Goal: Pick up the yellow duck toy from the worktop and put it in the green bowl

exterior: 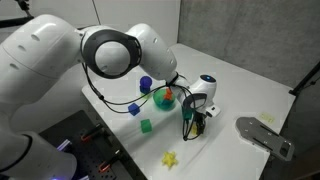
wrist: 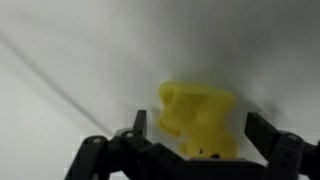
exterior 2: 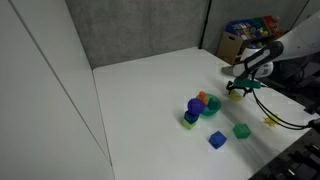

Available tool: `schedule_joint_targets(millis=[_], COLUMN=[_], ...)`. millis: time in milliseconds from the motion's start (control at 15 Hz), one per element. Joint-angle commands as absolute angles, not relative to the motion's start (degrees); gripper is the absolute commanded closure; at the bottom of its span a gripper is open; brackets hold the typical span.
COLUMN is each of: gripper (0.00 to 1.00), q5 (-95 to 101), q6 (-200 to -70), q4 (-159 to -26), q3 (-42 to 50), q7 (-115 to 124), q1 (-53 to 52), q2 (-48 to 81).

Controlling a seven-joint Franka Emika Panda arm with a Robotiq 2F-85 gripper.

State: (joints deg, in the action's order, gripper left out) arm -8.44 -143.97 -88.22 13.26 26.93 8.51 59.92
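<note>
In an exterior view the blue cube (exterior: 133,109), the blue ball (exterior: 146,84) and the green cube (exterior: 146,126) lie furthest left on the white worktop (exterior: 225,152). Next comes the green bowl (exterior: 163,98), which already has an orange piece (exterior: 167,99) in it, with the ball just beside its rim. The yellow star (exterior: 170,158) lies nearer the front edge. Right of all these, the gripper (exterior: 192,127) points straight down at the surface.

In the wrist view the left finger (wrist: 138,124) and the right finger (wrist: 262,130) stand wide apart. The yellow duck toy (wrist: 198,118) sits on the worktop between them, roughly midway, with a gap on each side. Nothing is clamped yet.

The main risk is the closing itself. The duck is lumpy and rounded, so if one pad meets it first it may slide or twist along the smooth top, or pop out from between the tips. A grip high on a bulge would likely be weak and could let go on the lift.

Travel to the bowl goes leftwards and is short but crowded. A low carry could clip the rim or nudge the ball. A release from too high could bounce the duck off the orange piece and out of the shallow bowl
</note>
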Motion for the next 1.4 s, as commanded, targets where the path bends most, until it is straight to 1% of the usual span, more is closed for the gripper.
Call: schedule_joint_targets(millis=[0,200,267,333,467,600,733,800,933,1000,1133,1200,1333], gripper=[0.0,0.0,0.25,0.26,0.44,0.6,0.72,0.73,0.79,0.8,0.86,0.87,0.95], q5=[-9.9,-10.2,-10.3,-10.4,-10.8,-11.1,-11.2,-11.2,-11.0,-10.8,-10.4,-10.4,-10.2], q6=[-141.7,-141.3,-141.1,-141.0,-140.5,-139.8,-139.7,-139.9,-140.1,-140.2,-141.3,-141.2,-141.2], q4=[-84.6,-83.8,-83.7,-83.6,-83.7,-84.3,-85.6,-86.5,-87.8,-88.7,-91.3,-92.6,-96.0], q3=[12.3,12.0,11.9,11.8,11.7,11.4,11.2,11.0,10.8,10.7,10.4,10.0,9.2], q7=[26.4,26.4,26.3,26.3,26.3,26.1,25.9,25.9,26.0,26.0,25.7,25.3,24.4], q1=[9.6,9.7,9.8,9.8,9.8,9.8,9.4,9.0,8.3,7.7,6.4,5.8,4.5], q2=[61.8,62.3,62.3,62.4,62.0,60.8,58.9,57.6,55.3,53.8,50.4,48.7,45.0])
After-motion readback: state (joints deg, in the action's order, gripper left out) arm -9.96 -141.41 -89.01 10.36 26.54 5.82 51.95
